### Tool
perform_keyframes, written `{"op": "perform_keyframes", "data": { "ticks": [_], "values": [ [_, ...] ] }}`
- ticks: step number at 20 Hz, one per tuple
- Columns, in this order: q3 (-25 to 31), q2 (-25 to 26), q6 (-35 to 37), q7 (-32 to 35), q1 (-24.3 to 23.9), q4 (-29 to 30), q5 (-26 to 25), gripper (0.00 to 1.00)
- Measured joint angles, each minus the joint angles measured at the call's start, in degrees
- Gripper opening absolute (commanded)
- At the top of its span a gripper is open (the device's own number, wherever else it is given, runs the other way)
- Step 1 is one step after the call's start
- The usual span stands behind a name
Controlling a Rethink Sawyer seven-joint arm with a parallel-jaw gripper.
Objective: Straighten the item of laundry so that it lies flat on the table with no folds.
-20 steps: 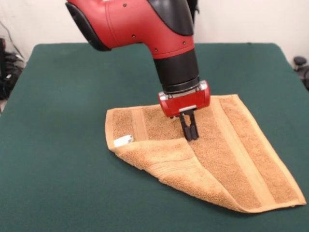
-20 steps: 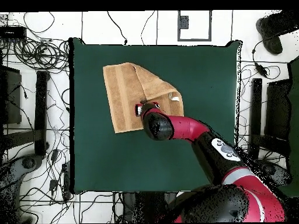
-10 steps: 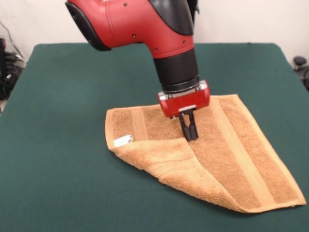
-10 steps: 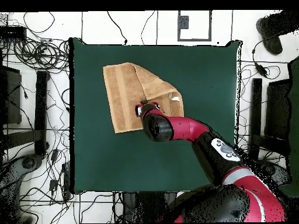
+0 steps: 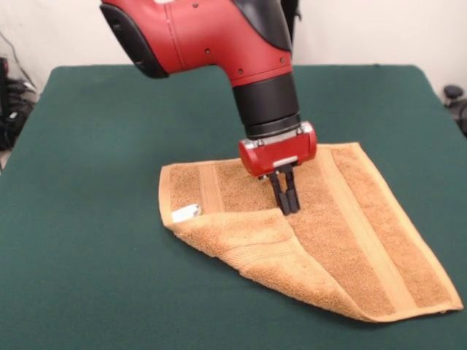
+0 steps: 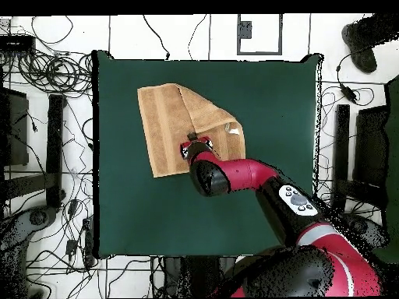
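Towel (image 5: 343, 240) corner folded over, pincer (image 5: 287, 206) closed at fold edge

One towel (image 5: 343, 240) (one white tag (image 5: 186, 213)) — one table (image 5: 87, 182) — one arm (image 5: 211, 44), one claw (image 5: 287, 206)

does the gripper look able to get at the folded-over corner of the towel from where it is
Probably yes: the gripper stands shut right at the tip of the folded flap of the towel, and nothing lies between them.
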Motion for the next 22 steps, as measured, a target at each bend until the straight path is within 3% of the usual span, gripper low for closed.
{"op": "perform_keyframes", "data": {
  "ticks": [22],
  "values": [
    [0.4,0.2,-2.4,0.0,-1.8,1.3,-0.7,0.0]
  ]
}}
